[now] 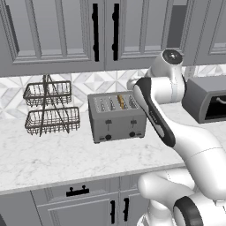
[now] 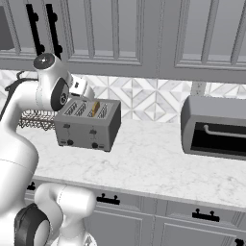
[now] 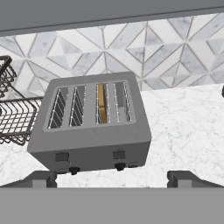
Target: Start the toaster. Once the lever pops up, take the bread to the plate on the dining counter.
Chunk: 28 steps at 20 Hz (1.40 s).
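Pincer [image 3: 112, 178] fingertips frame the hand view at 6 o'clock, spread wide, holding nothing. Toaster [image 3: 89, 122] sits just beyond on the marble counter [image 3: 188, 131]; bread [image 3: 102, 103] stands in the third slot. Step: starting the toaster. Next: descend onto the right-hand lever [image 3: 118, 154], press down.

Two-tier wire basket stand [image 1: 49, 108] on marble counter [image 1: 66, 159], dark grey box appliance [image 2: 215, 127] far right, grey cabinets [image 1: 57, 31] above
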Available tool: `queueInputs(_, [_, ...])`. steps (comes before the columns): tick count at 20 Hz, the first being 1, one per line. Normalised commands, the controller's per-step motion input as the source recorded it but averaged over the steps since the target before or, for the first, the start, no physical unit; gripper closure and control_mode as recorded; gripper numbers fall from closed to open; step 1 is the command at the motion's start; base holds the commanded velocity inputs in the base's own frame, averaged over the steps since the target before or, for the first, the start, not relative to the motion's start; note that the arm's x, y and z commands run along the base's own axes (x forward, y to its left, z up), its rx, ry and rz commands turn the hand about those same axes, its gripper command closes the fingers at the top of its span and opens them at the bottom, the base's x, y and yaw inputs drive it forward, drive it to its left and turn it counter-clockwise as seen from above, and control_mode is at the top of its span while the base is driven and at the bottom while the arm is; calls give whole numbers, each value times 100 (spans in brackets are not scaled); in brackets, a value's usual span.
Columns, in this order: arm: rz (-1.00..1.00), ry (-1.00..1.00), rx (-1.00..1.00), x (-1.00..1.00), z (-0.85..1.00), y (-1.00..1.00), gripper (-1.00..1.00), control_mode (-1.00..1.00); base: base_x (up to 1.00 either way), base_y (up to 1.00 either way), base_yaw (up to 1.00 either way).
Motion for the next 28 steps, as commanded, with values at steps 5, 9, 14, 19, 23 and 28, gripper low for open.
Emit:
queueInputs(5, [0,0,0,0,0,0,-100,-100,0,0,0])
queueInputs(9, [0,0,0,0,0,0,-100,-100,0,0,0])
queueInputs(14, [0,0,0,0,0,0,-100,-100,0,0,0])
queueInputs(19, [0,0,0,0,0,0,-100,-100,0,0,0])
queueInputs(23, [0,0,0,0,0,0,-100,-100,0,0,0])
queueInputs(28, [0,0,0,0,0,0,-100,-100,0,0,0])
